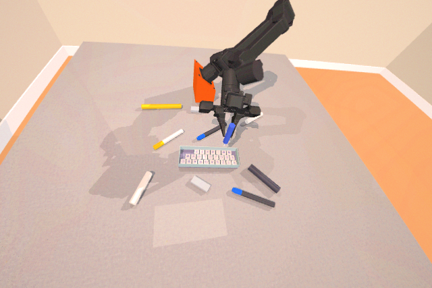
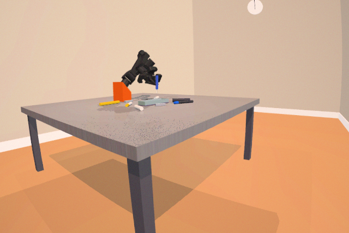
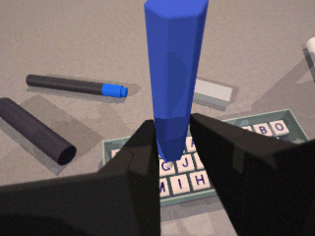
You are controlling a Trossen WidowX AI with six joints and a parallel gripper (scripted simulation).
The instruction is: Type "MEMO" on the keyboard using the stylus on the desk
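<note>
Nearest to the top camera, on the grey desk, lies a pale sheet of paper, flat and slightly turned. Behind it there is a white marker on the left, a small grey eraser in the middle, and on the right a dark pen with a blue cap and a dark cylinder – these two lie near each other but apart. Then comes the keyboard, a small tray with a pale green rim and three rows of light keys (in the wrist view only some letters are readable, such as M, I, H, J and B, O). Over the far right part of the keyboard hangs the gripper, and its two black fingers are closed on the blue stylus, which they hold nearly upright with the thin white tip pointing down. In the exterior view the tip is above the keyboard and does not touch it. Just behind the keyboard lie a white marker with a yellow cap and a dark pen with a blue end; farther back there is a yellow marker and a short white piece on the right. Farthest stands the orange base of the black arm.
</note>
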